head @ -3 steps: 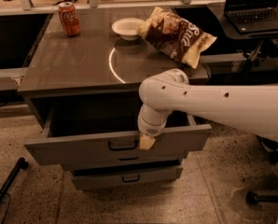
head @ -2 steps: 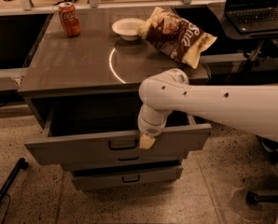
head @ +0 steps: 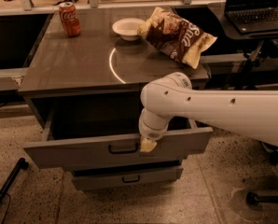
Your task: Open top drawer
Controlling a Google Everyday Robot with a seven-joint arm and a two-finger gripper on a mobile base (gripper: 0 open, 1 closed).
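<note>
The top drawer (head: 78, 154) stands pulled out at lower centre, under the worktop (head: 78, 64). The end effector (head: 147, 145) rests on its front's upper edge, just right of the handle (head: 123, 149); I cannot tell its grip state.

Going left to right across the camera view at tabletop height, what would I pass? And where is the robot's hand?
Red soda can → white bowl → chip bag → laptop. The gripper sits lower, at the front edge of the open top drawer, just right of its handle.
</note>
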